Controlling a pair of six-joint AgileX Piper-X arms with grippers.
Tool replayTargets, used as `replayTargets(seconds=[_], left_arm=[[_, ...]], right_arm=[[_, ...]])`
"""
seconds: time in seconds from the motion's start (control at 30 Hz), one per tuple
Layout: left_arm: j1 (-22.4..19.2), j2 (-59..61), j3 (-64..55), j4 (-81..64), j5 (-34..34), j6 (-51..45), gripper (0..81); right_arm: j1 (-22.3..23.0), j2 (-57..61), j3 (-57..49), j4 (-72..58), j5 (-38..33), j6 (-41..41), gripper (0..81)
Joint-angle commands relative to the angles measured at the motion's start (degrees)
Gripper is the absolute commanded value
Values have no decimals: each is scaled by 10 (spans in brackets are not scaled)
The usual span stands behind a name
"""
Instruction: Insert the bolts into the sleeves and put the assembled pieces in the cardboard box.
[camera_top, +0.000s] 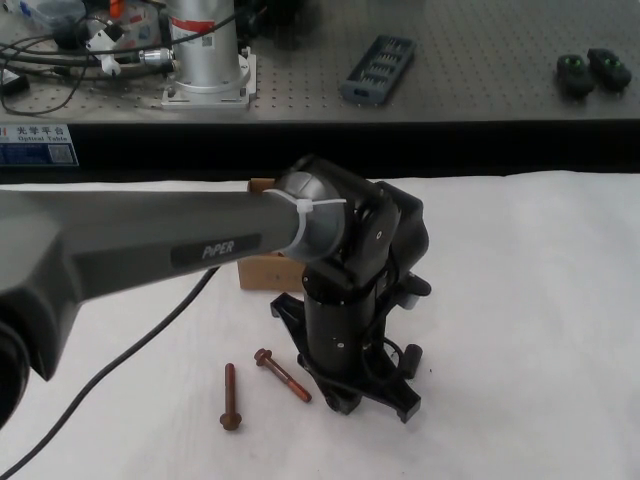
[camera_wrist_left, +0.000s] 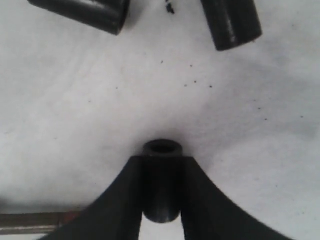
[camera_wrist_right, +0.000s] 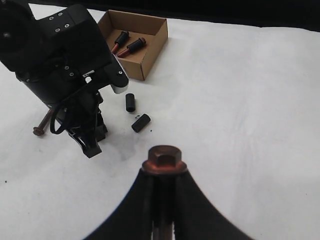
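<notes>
Left wrist view has the left tool (camera_wrist_left: 162, 164) clenched on a short black sleeve (camera_wrist_left: 161, 192). Two smooth dark fingers (camera_wrist_left: 117, 207) press the tube's sides, and its hollow round end pokes out past their tips over the white cloth (camera_wrist_left: 75, 100) covering the bench. Whether this sleeve touches the cloth cannot be told. Beside one finger runs the rusty shank of one of the loose bolts (camera_wrist_left: 35, 223). Farther out lie two loose sleeves (camera_wrist_left: 85, 12) (camera_wrist_left: 231, 22), matte black tubes set apart from each other.

Right wrist view has the right tool (camera_wrist_right: 164, 176) grasping a bolt (camera_wrist_right: 164, 159) by the shank, with its rust-brown flanged hex head just above the fingertips. It hangs over faintly wrinkled cloth, well apart from the left arm (camera_wrist_right: 60, 60). That arm's blocky black wrist stands between it and the loose bolts and covers most of one.

Past the loose sleeves, toward the bench's far edge, sits the open cardboard box (camera_wrist_right: 155, 50), plain brown with upright walls. Two assembled pieces (camera_wrist_right: 120, 39) (camera_wrist_right: 132, 46) lie side by side inside it.

High view shows the grey arm tube crossing in front of the box and hiding most of it. Both loose bolts lie nearer the near edge, close to the wrist. Beyond the far edge stands a perforated metal table (camera_top: 480, 40) carrying a metal post (camera_top: 205, 50), cables (camera_top: 50, 50) and a ribbed grey-blue case (camera_top: 378, 68).
</notes>
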Motion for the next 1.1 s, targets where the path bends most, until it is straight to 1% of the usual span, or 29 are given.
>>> replayTargets(seconds=[0.0, 0.07, 0.23, 0.33, 0.47, 0.67, 0.77, 0.9, 1.07], left_arm=[[2, -40, -3, -17, -4, -9, 34], [6, -58, -3, -50, -4, -17, 21], [21, -108, -3, -99, -4, -78, 21], [29, -138, 5, -118, 1, -81, 21], [38, -181, 55, -195, 77, -83, 21], [40, -274, 204, -347, 136, -106, 21], [40, -330, 289, -433, 137, -138, 21], [40, -418, 401, -535, 137, -151, 21], [40, -534, 541, -700, 137, -141, 21]], right_arm=[[-4, -4, -1, -10, 1, 0, 36], [-4, -4, -1, -22, 1, -19, 36], [-4, -4, -1, -90, 1, -75, 36], [-4, -4, -1, -144, -7, -103, 36], [-4, 2, -1, -208, -51, -122, 36], [-4, 43, -1, -270, -105, -126, 36], [-4, 78, -1, -306, -134, -126, 36], [-4, 134, -1, -384, -206, -126, 36], [-4, 210, -1, -525, -329, -126, 36]])
